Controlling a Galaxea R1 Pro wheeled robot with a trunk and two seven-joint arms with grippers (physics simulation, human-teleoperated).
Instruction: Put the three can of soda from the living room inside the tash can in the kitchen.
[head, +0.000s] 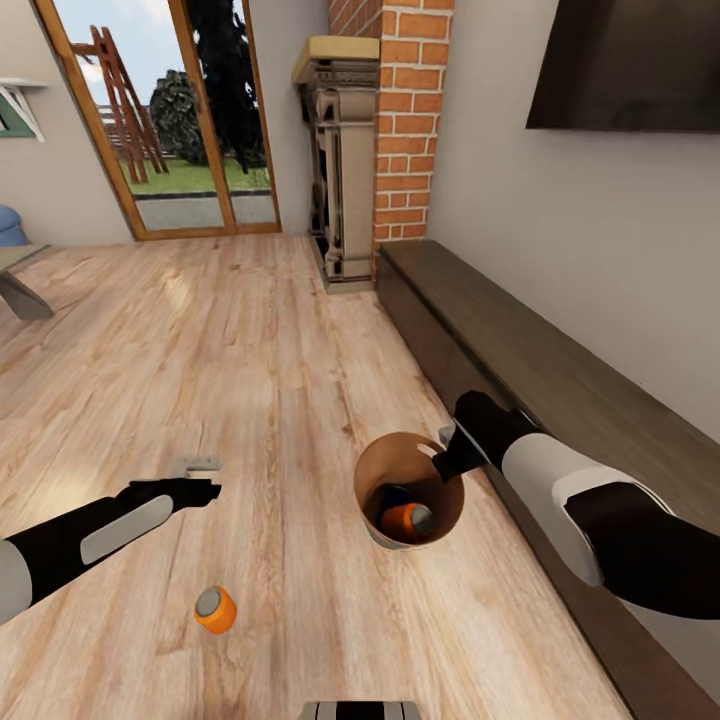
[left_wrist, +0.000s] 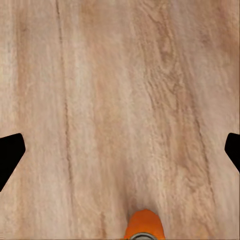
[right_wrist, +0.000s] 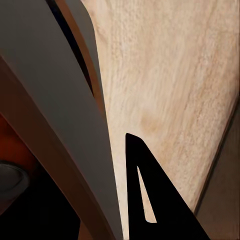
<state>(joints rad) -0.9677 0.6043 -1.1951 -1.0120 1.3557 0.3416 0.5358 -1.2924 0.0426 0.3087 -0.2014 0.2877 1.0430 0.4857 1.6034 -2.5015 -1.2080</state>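
The tash can (head: 372, 478), brown inside, stands on the wood floor beside the low cabinet. My right gripper (head: 447, 458) is shut on its far-right rim. In the right wrist view the pale grey wall (right_wrist: 60, 125) runs beside one black finger (right_wrist: 170, 220) outside it. Inside the bin lie an orange can of soda (head: 405, 520) and a dark blue one (head: 394, 494). The other orange can (head: 215, 609) stands upright on the floor, and the left wrist view catches it (left_wrist: 144, 227). Above the floor beyond it, my left gripper (head: 197, 478) (left_wrist: 120, 150) hangs open and empty.
A long dark low cabinet (head: 560, 370) runs along the right wall under a dark screen (head: 620, 60). A red brick column (head: 410, 120) and a pale mantel (head: 340, 160) stand behind. Glass doors (head: 170, 110) are at the back. A table edge (head: 20, 280) and blue sofa (head: 8, 225) are far left.
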